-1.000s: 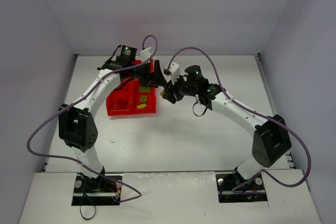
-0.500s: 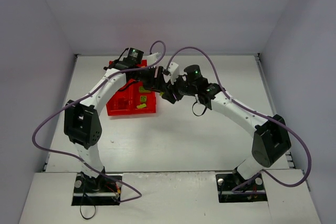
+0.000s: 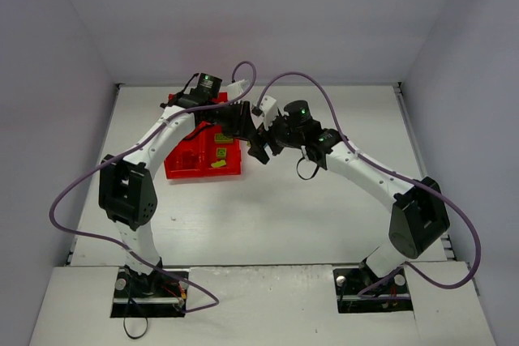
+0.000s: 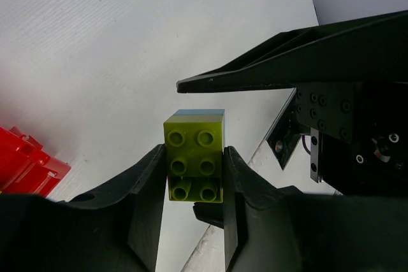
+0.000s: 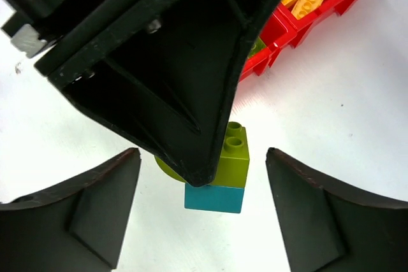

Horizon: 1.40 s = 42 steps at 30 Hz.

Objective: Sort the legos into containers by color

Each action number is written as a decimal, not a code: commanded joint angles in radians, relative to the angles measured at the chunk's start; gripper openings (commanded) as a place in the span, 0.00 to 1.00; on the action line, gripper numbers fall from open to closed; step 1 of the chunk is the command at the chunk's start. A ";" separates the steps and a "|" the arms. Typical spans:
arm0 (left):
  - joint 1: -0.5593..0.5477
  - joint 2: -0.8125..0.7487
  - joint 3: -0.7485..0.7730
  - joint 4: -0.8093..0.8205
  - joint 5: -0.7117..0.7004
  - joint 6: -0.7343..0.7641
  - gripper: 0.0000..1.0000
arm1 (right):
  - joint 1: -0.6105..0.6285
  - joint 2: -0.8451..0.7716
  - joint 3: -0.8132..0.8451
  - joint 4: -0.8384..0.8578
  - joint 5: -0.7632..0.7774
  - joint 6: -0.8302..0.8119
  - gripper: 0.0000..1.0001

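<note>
Green-cyan lego clump (image 4: 194,151) between left jaws; red tray (image 3: 180,166) near.

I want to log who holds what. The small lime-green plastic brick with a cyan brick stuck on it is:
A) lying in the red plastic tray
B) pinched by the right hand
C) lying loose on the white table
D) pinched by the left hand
D: in the left wrist view the left hand presses on both sides of the lime-green plastic brick, while the right hand stands open, with a gap on either side of it.
</note>
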 commanded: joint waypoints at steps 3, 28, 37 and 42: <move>0.021 -0.028 0.049 0.071 0.039 -0.016 0.13 | 0.001 -0.040 0.000 0.041 0.049 -0.002 0.82; 0.045 -0.045 0.026 0.066 0.064 -0.020 0.13 | 0.001 -0.055 -0.005 0.062 0.089 -0.007 0.55; 0.045 -0.036 0.017 0.069 0.081 -0.028 0.13 | 0.001 -0.063 -0.005 0.087 0.121 -0.001 0.54; 0.045 -0.036 0.006 0.083 0.093 -0.043 0.13 | 0.001 -0.063 -0.002 0.099 0.123 0.007 0.52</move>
